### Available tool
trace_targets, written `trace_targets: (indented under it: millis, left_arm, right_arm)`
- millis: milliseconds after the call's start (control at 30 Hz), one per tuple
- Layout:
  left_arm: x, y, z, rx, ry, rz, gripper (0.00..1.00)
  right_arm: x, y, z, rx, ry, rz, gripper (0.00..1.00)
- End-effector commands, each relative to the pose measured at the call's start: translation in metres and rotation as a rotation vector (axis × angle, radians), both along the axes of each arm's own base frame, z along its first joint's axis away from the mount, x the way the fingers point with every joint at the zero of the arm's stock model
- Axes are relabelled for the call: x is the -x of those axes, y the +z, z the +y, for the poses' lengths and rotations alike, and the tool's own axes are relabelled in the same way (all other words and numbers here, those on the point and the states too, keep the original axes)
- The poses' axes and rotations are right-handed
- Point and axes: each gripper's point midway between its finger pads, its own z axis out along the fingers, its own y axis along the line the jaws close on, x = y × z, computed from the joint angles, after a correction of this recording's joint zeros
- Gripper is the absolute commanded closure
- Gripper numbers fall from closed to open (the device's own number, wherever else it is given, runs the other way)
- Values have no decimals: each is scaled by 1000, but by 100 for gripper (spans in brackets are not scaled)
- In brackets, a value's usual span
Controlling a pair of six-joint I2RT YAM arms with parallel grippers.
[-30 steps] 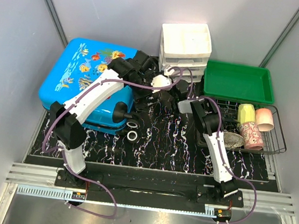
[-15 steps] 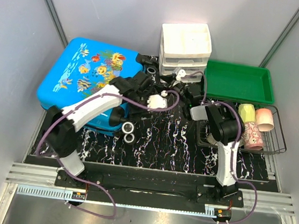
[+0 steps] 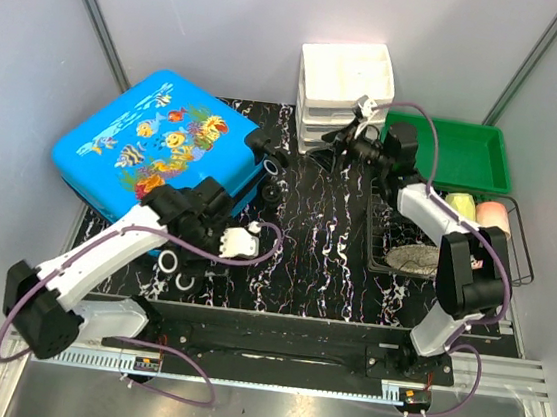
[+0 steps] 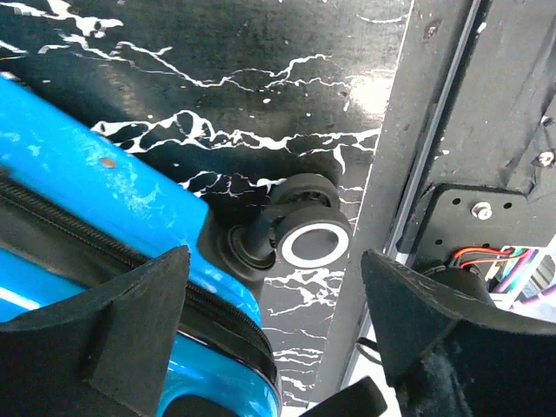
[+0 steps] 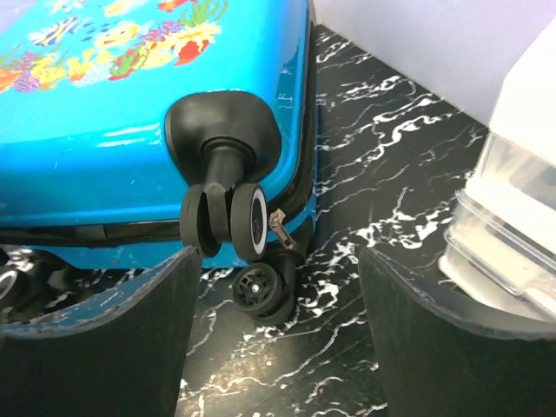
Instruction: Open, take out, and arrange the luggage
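Note:
The blue luggage lies flat and closed on the left of the table, its fish print facing up. Its black wheels point toward the middle. My left gripper hovers open at the luggage's near right edge. The left wrist view shows the blue shell and zipper and one white-ringed wheel between the open fingers. My right gripper is open next to the white organiser and faces the wheels. In its view a wheel pair and a zipper pull lie ahead of the empty gripper.
A white three-drawer organiser stands at the back middle, with a green tray to its right. A wire basket at the right holds a yellow cup, a pink cup and a grey item.
The luggage has swung and slid left. The right gripper has opened and drawn back to the organiser. The left arm has pulled back toward the near edge.

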Motion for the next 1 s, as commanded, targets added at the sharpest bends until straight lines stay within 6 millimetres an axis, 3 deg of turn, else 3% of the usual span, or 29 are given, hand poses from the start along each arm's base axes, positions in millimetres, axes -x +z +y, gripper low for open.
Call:
trace_targets:
  millis: [0, 33, 67, 100, 133, 167, 267, 367, 533, 667, 733, 767, 967]
  left_arm:
    - [14, 45, 19, 72, 133, -75, 11]
    - [-1, 61, 14, 124, 198, -116, 7]
    - [-25, 100, 11, 237, 306, -183, 5]
    - [-37, 115, 10, 292, 402, -177, 4]
    - [-51, 135, 10, 354, 472, -204, 1]
    - [-71, 168, 21, 439, 578, -269, 1]
    - [-100, 190, 52, 506, 850, -297, 1]
    - [-103, 182, 75, 545, 1052, -243, 1]
    - [-91, 164, 113, 589, 1330, -226, 1]
    - [-72, 135, 133, 585, 1504, -128, 1]
    - [-65, 126, 147, 596, 1594, -112, 1]
    - [-62, 123, 151, 600, 1624, -115, 1]
    - [-61, 110, 183, 527, 1758, -147, 1]
  right_arm:
    - [5, -11, 15, 33, 58, 243, 19]
    - [0, 1, 22, 32, 55, 231, 19]
    - [-4, 0, 25, 39, 51, 240, 20]
    - [-13, -2, 30, 48, 33, 270, 19]
    - [-17, -1, 33, 46, 29, 293, 18]
    - [-17, -2, 41, 38, 40, 326, 14]
    - [-17, 3, 63, 18, 97, 398, 0]
    - [7, 3, 88, 99, 155, 373, 0]
    - [23, -24, 99, 293, 131, 302, 0]
    - [22, -52, 106, 422, 102, 295, 1]
    - [20, -51, 112, 449, 108, 267, 0]
    - [19, -62, 113, 476, 101, 277, 0]
    - [3, -67, 114, 549, 39, 220, 6]
